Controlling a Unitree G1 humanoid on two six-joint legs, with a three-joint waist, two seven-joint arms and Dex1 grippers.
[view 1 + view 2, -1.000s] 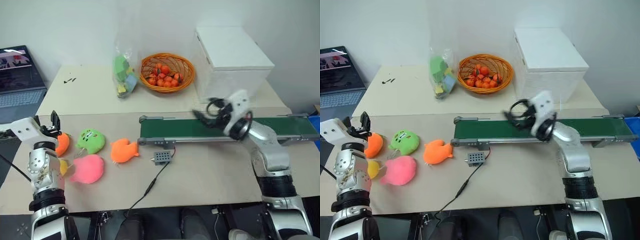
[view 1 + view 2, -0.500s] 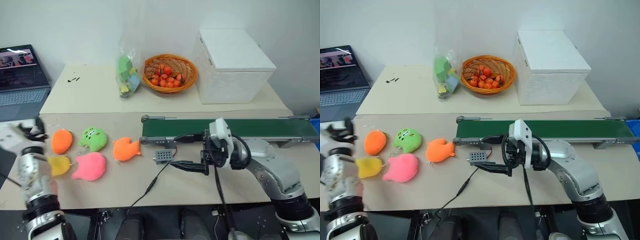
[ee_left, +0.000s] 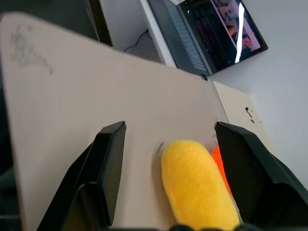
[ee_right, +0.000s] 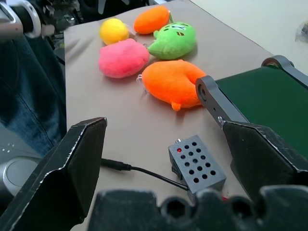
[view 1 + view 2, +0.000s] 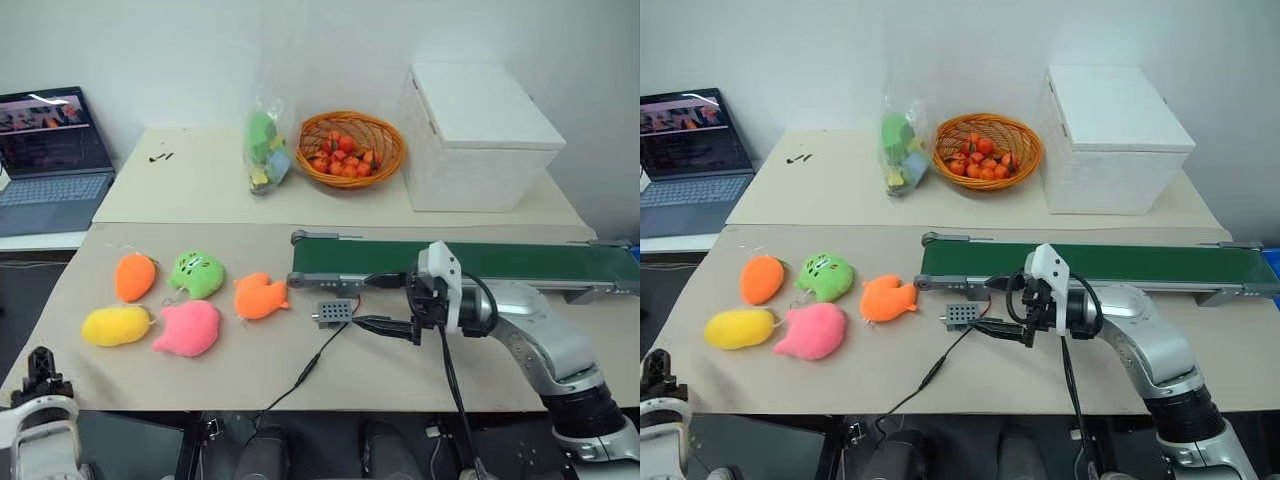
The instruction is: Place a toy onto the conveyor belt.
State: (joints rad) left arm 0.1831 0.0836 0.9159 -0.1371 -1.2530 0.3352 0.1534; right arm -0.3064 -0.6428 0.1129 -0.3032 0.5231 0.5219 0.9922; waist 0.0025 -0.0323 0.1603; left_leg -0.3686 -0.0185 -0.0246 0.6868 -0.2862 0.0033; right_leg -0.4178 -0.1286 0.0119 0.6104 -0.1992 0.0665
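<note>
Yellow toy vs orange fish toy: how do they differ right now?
Colour: the yellow toy is plain yellow, the orange fish toy bright orange. Shape: the yellow toy is a smooth oval, the fish has a tail and fins. Place: the yellow toy lies at the far left of the group, the fish nearest the conveyor belt. Both lie on the table, ungripped.

On the beige table [image 5: 420, 375] lie five plush toys — one yellow oval [image 5: 116, 325], one pink [image 5: 187, 328], one green [image 5: 197, 274], two orange [image 5: 134, 277] [image 5: 260, 297] — left of one dark green conveyor belt [image 5: 520, 262], with one woven orange basket [image 5: 352, 150] and one white box [image 5: 478, 137] behind it.
</note>
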